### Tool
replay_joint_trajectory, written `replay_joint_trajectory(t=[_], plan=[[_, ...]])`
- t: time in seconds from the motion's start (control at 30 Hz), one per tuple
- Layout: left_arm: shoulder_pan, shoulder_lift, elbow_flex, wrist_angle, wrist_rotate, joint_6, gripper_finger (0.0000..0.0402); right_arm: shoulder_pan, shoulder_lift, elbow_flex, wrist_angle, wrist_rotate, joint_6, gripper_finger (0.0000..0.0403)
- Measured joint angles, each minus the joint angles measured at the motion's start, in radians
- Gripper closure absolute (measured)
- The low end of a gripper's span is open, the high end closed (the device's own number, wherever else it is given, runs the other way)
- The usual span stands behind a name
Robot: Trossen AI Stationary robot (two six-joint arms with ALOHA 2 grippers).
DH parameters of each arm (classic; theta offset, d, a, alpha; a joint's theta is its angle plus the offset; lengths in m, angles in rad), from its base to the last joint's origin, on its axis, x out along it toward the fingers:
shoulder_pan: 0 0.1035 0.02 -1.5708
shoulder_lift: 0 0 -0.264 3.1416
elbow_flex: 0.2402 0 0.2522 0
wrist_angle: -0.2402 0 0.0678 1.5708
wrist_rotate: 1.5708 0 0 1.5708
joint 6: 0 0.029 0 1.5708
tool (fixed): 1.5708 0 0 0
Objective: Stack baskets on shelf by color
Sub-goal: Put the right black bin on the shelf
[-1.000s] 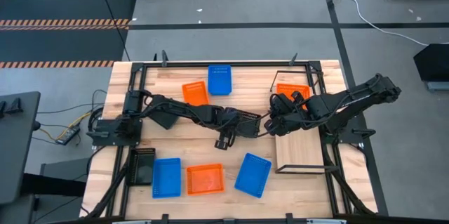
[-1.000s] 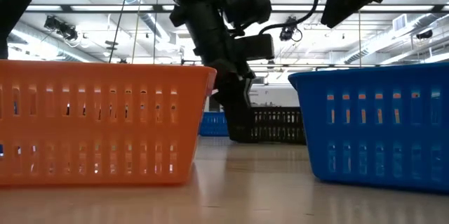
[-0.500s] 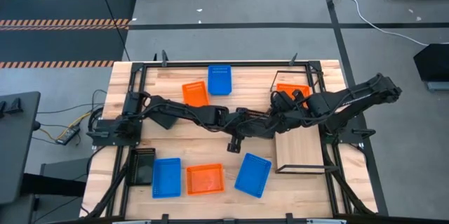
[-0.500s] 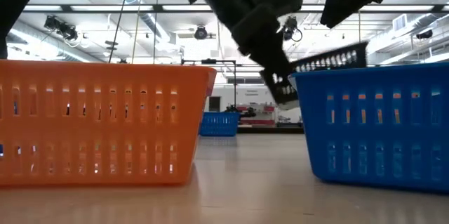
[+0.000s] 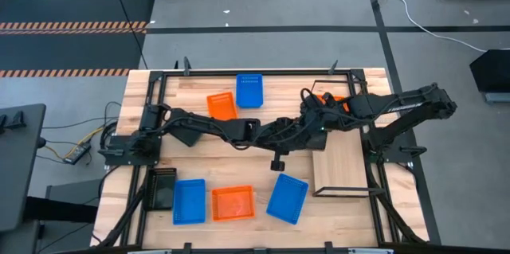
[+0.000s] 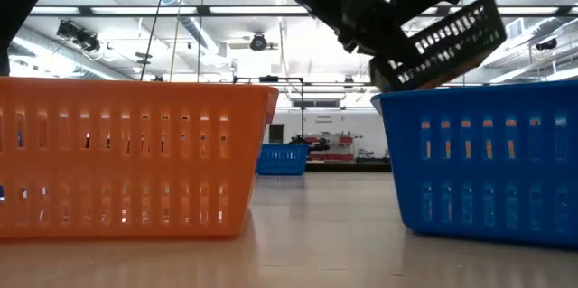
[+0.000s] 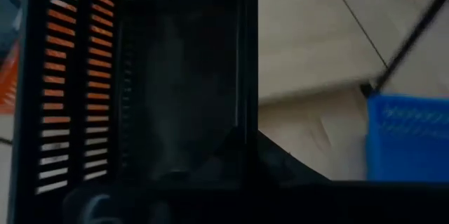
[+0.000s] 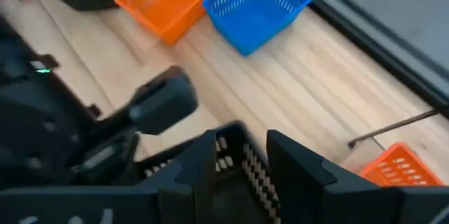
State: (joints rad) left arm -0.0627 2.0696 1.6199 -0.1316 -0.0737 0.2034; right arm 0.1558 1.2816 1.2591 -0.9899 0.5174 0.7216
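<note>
1. As I carry it through the air, the black basket [image 6: 440,42] hangs tilted in my left gripper [image 5: 296,132], up above the table between the middle and the shelf [image 5: 341,162]
2. My left fingers are pinched tight on one thin wall of it
3. It looks light and stiff, with holes in its sides, so I think the rim is the best place to grab
4. It could tip or slip, because I only have one edge
5. My right gripper [image 8: 238,154] is right beside the same basket, fingers apart, above and clear of its wall
6. An orange basket [image 5: 328,99] sits on the far end of the shelf
7. Blue and orange baskets wait on the table [image 5: 199,158]
</note>
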Motion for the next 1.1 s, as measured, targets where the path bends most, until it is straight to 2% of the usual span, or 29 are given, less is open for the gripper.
replay_joint_trajectory(t=[0.13, 0.27, 0.4, 0.5, 0.93, 1.1], plan=[[0.010, 0.015, 0.000, 0.034, -0.001, 0.002, 0.0394, -0.014, 0.000, 0.057, -0.135, -0.071, 0.011, 0.0269], [0.018, 0.033, -0.002, 0.042, -0.001, 0.001, 0.0393, -0.031, -0.001, 0.124, -0.342, -0.123, 0.052, 0.0269], [0.021, 0.044, -0.002, 0.068, 0.006, 0.005, 0.0393, -0.042, -0.002, 0.143, -0.470, -0.247, 0.069, 0.0269], [0.021, 0.058, 0.000, 0.117, 0.015, 0.009, 0.0392, -0.037, 0.000, 0.143, -0.477, -0.318, 0.078, 0.0269], [0.020, 0.105, -0.002, 0.218, 0.030, -0.011, 0.0391, 0.007, 0.010, 0.143, -0.462, -0.419, 0.124, 0.0269], [0.019, 0.127, -0.001, 0.262, 0.031, -0.011, 0.0390, 0.021, 0.010, 0.143, -0.446, -0.461, 0.064, 0.0269]])
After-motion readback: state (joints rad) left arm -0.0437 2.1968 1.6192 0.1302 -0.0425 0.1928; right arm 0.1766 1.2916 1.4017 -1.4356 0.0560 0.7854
